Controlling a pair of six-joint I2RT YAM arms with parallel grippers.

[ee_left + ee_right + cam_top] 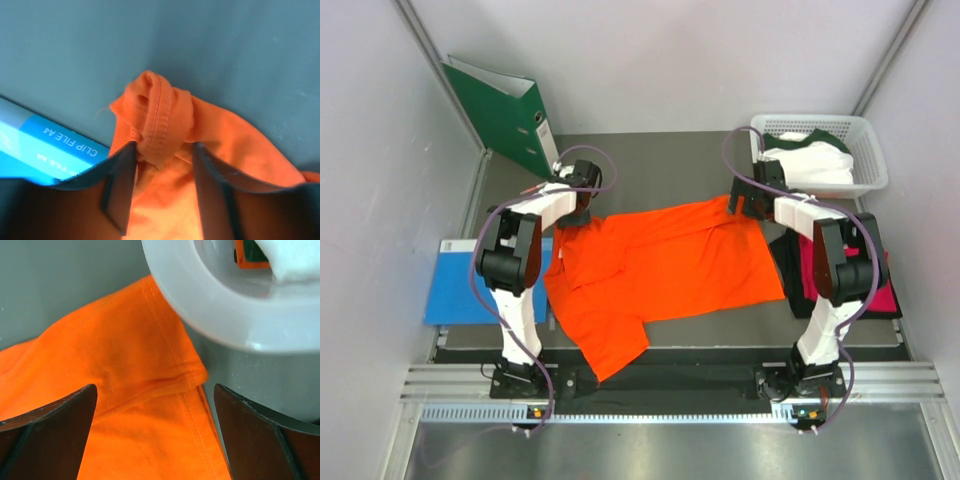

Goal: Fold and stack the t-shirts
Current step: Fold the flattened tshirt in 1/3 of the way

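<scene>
The bright orange t-shirt (660, 265) lies spread across the middle of the table. My left gripper (575, 210) is at its far left corner, closing on a bunched, hemmed piece of the orange cloth (160, 110) that sticks out past the fingertips of the left gripper (164, 147). My right gripper (745, 205) is open over the shirt's far right corner; the hem (185, 375) lies between the spread jaws of the right gripper (155, 387). The white t-shirt with green trim (815, 160) is in the basket. The magenta t-shirt (888, 292) and the black t-shirt (785, 255) lie under the right arm.
A white plastic basket (865, 150) stands at the back right, its rim (215, 315) close to the right gripper. A blue folder (455, 285) lies at the left edge and also shows in the left wrist view (40, 145). A green ring binder (505, 115) leans at the back left.
</scene>
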